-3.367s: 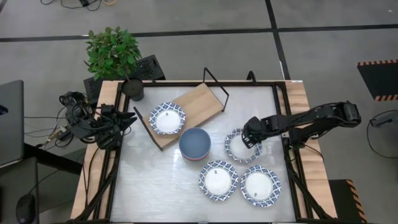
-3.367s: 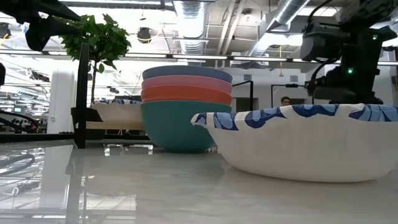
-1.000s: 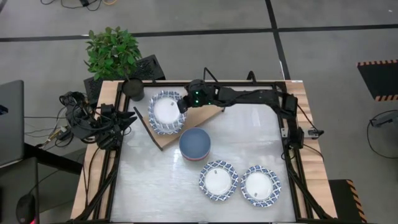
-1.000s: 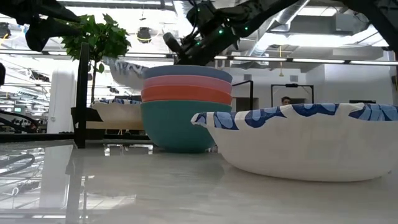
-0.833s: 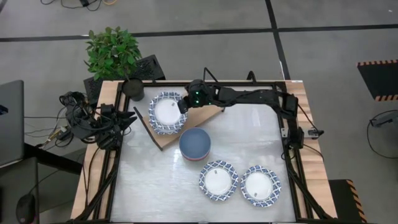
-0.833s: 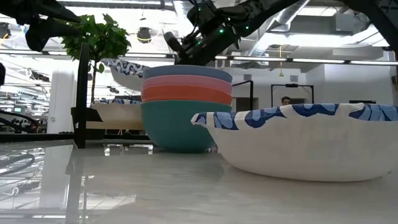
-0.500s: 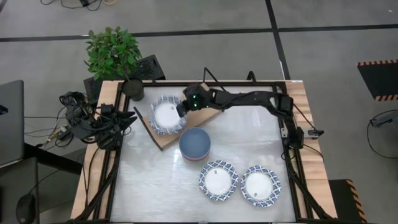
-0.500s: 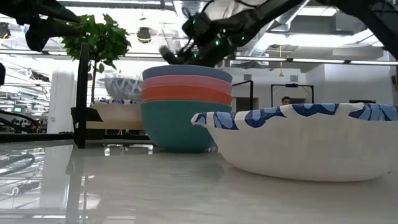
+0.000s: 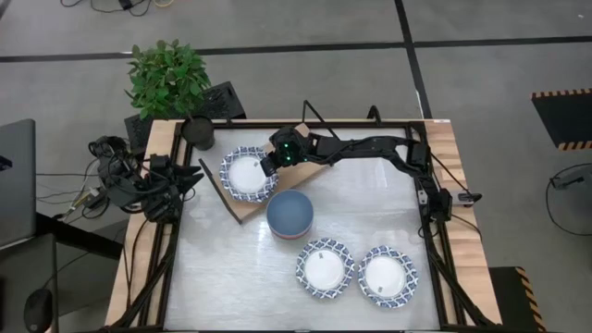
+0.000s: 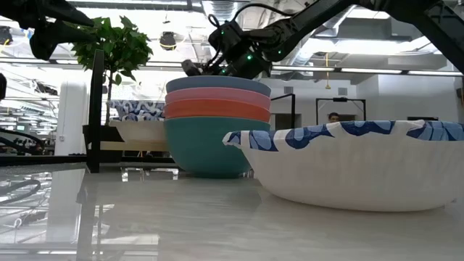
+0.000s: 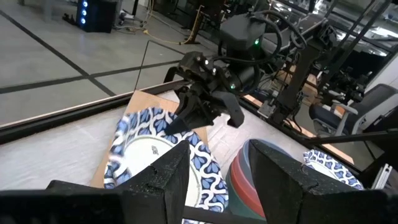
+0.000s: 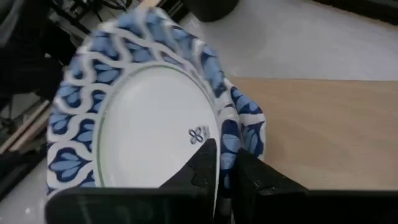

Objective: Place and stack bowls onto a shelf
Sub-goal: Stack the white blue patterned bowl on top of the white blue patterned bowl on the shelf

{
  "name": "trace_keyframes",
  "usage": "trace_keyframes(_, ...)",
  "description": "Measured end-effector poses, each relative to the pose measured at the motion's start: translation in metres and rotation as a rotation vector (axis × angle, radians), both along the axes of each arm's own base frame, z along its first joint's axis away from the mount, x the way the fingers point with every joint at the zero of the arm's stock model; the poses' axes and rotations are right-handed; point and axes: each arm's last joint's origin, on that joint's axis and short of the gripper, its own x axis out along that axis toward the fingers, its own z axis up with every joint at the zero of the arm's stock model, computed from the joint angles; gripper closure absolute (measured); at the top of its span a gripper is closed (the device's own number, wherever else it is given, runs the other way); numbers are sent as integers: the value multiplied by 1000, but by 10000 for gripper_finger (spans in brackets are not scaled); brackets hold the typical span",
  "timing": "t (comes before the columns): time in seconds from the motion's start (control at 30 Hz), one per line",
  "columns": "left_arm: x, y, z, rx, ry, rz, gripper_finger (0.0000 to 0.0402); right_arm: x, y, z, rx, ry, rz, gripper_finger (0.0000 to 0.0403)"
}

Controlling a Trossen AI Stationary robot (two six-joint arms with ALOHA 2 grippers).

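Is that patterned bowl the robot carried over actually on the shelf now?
Yes. The bowl sits on the shelf, its rim between the right hand's fingers.

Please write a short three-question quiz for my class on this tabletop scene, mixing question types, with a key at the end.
1. Count: how many patterned bowls lie on the tabletop, off the shelf?
2. True or false: the right pincer is at the rim of the uppermost bowl on the shelf.
3. Multiple choice: seen from above, which colour is the top of the stack of plain bowls? A. teal B. blue C. pink-red

Key: 1. two; 2. true; 3. B
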Motion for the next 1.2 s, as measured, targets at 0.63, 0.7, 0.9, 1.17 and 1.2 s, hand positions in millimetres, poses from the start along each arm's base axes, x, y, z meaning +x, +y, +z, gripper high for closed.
trace_keyframes(0.63,0,-1,0,-10,3,-20,251,-26,-9,69,-93,-117,1,159)
trace_keyframes(0.7,0,-1,0,-10,4,-23,251,-39,-6,85,-113,-81,16,159)
trace_keyframes(0.9,0,-1,0,-10,3,-23,251,-97,22,128,-149,168,108,163)
trace_keyframes(1.17,0,-1,0,-15,10,-45,251,-174,101,126,-123,726,60,164)
trace_keyframes(1.2,0,-1,0,-15,10,-44,251,-181,112,124,-139,757,30,164)
